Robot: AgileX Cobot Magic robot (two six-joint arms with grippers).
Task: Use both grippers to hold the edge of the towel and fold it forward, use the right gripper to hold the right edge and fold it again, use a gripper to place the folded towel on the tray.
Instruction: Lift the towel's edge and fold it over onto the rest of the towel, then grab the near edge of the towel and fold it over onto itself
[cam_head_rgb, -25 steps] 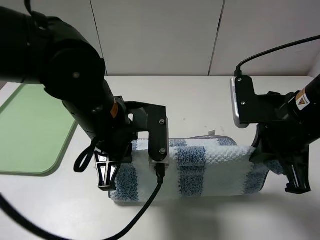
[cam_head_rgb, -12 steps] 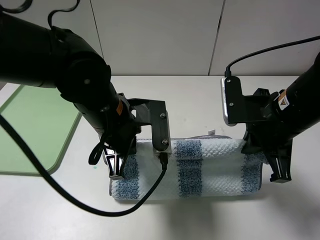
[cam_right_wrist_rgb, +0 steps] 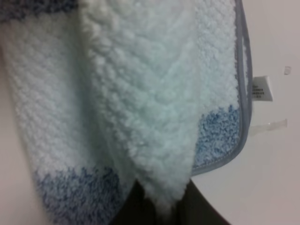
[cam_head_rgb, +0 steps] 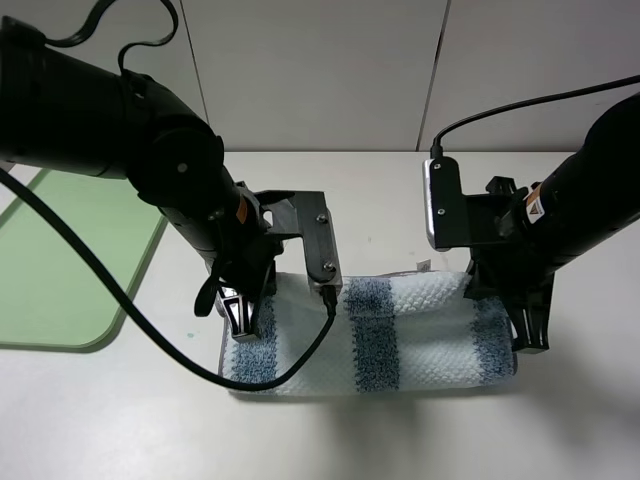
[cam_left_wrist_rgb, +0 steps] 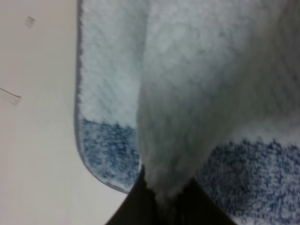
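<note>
Both arms have drawn in toward the middle and away from the counter's front edge, carrying the lifted layer of the towel further over the layer beneath. The right gripper has come in most and now sits over the towel's right end rather than past it.

The towel lies doubled as a long band near the middle of the counter, closer to the front edge, with its blue-grey stripes running front to back. The left gripper is at the band's left end. In the left wrist view its dark fingers are pressed together on a pinch of the upper layer, which rises from them as a fluffy ridge. The lower layer lies flat on the counter beside it, its thin grey hem curving round a corner.

The right wrist view shows the same on that side: the fingers are clamped on a fold of white terry, with the lower layer spread under it and a small white tag poking out past the hem onto the bare counter.

The tray sits at the counter's left edge, apart from the towel.
</note>
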